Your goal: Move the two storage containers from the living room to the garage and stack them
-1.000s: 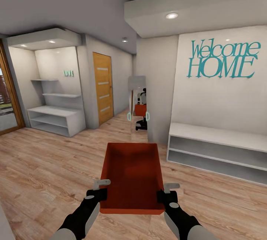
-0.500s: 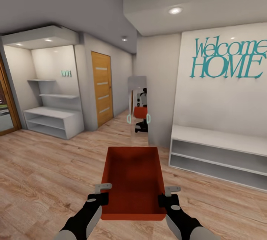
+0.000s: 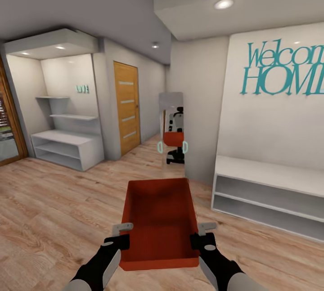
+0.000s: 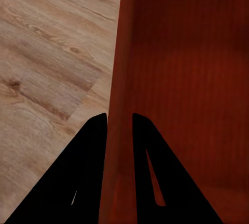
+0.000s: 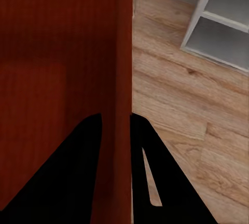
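Both arms reaching toward 12 o'clock, left gripper (image 3: 122, 233) and right gripper (image 3: 202, 232) each pinching a side wall of the storage container (image 3: 158, 213), carried level above the wood floor (image 3: 54, 201), mirror (image 3: 172, 130) at 12 o'clock.

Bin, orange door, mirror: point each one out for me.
Bin (image 3: 159, 219), head view, inner floor.
Orange door (image 3: 127, 106), head view, panel middle.
Mirror (image 3: 172, 129), head view, glass centre.

Bright, even light from ceiling spotlights (image 3: 223, 4)
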{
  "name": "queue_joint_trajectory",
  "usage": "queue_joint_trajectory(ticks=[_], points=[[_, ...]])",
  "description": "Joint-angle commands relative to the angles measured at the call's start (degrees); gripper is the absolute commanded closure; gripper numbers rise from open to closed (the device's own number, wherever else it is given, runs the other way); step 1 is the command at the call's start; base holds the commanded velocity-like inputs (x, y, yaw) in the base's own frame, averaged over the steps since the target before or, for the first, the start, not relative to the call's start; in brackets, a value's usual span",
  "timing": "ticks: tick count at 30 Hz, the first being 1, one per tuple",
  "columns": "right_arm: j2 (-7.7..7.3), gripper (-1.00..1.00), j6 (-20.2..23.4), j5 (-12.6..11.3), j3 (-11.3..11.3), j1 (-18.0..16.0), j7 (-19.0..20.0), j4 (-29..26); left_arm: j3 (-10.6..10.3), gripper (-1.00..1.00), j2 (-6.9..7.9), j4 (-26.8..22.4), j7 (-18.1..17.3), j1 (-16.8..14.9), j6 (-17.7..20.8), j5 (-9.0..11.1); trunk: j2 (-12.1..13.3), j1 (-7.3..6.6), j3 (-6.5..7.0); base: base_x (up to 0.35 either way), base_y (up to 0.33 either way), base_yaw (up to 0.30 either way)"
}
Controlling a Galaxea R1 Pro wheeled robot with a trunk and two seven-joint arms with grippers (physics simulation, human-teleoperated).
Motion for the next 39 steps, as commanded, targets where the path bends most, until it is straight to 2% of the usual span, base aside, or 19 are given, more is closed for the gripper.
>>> queue_joint_trajectory(ticks=[1, 25, 39], points=[[0.00, 1.00, -4.42, -0.20, -1.90, -0.06, 0.13, -0.37, 0.95, 1.00, -0.06, -0.07, -0.13, 0.00, 0.32, 1.35, -0.05, 0.04, -0.08, 0.321, 0.000, 0.253], [0.06, 1.00, -4.26, -0.31, -1.91, -0.06, 0.15, -0.39, 1.00, 1.00, 0.00, -0.02, -0.22, 0.02, 0.32, 1.44, -0.05, 0.04, -0.08, 0.322, 0.000, 0.265], [0.05, 1.00, -4.26, -0.88, -2.07, -0.06, 0.15, -0.39, 1.00, 1.00, 0.03, 0.02, -0.27, 0.04, 0.33, 1.44, -0.05, 0.04, -0.08, 0.322, 0.000, 0.024]])
